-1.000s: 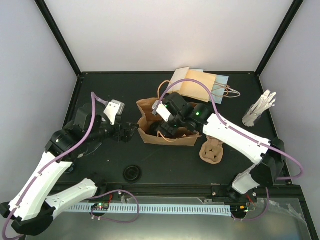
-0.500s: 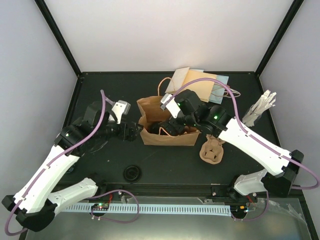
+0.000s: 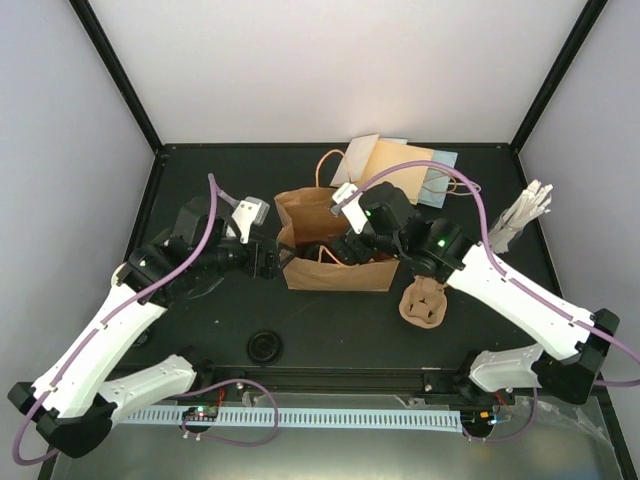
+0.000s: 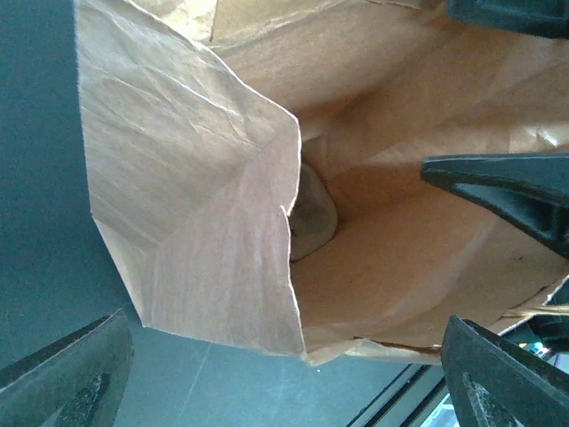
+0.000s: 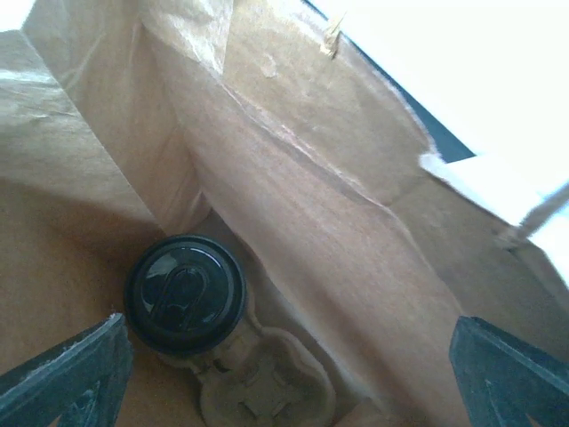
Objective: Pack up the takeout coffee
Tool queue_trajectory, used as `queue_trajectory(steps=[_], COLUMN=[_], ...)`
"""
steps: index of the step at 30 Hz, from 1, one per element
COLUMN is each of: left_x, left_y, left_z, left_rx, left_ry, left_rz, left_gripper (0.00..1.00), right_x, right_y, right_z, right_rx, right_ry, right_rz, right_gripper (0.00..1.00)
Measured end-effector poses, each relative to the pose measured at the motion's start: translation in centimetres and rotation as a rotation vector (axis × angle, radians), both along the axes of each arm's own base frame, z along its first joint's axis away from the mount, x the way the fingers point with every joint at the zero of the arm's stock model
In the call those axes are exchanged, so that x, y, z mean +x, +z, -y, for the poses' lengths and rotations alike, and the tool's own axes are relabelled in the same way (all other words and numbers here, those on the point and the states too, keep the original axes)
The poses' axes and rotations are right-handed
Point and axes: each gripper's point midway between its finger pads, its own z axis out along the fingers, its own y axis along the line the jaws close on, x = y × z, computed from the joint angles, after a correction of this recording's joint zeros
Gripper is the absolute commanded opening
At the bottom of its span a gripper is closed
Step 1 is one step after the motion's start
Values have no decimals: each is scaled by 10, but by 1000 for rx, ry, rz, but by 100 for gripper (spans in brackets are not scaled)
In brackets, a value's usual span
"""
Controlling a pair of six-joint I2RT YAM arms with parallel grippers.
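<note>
A brown paper bag [image 3: 312, 212] stands mid-table with its mouth open. Deep inside it, in the right wrist view, a takeout coffee [image 5: 185, 294] shows only its black lid, and it sits in one pocket of a pulp carrier [image 5: 262, 391]. My right gripper [image 5: 289, 360] hangs open in the bag's mouth above the cup, and it appears in the top view over the bag's front edge [image 3: 332, 252]. My left gripper [image 4: 289, 360] is open at the bag's left side [image 3: 276, 262], and the bag's folded side wall [image 4: 222, 222] lies between its fingers.
A second pulp carrier [image 3: 422, 303] lies on the table right of the bag. A loose black lid [image 3: 264, 346] sits near the front edge. Flat spare bags [image 3: 400, 168] are stacked at the back. A holder of white sticks [image 3: 520, 220] stands at the far right.
The left gripper has moved right up to the bag's left side. The right arm has shifted right and up, and the bag stands more upright.
</note>
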Motion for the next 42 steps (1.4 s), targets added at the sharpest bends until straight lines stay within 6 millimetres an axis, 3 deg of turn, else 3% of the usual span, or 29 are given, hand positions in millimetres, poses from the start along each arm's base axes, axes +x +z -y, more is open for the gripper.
queue_trajectory(steps=[5,10,16,23,29,34,38,42], left_x=[10,29,48,72,100,122,130,130], left_y=[-5,17,41,44,40,16,-5,-14], left_z=[3,3,4,2,10,12,10,7], left_rx=[18,46,64,150,228,309,359,380], left_ry=[24,81,124,177,201,223,233,235], left_rz=[-35,-5,32,38,12,-47,-104,-132], left_gripper=[95,92,91,93,92,85,75,60], right_x=[-2,-3,-1,3,10,30,44,46], right_y=[23,54,72,88,85,81,60,33], right_z=[11,25,39,59,78,102,115,104], right_rx=[46,107,140,153,134,145,134,119], right_ry=[-21,-64,-116,-209,-301,-464,-557,-565], right_rz=[60,142,204,265,215,110,-14,-135], right_gripper=[100,100,100,100,100,100,98,97])
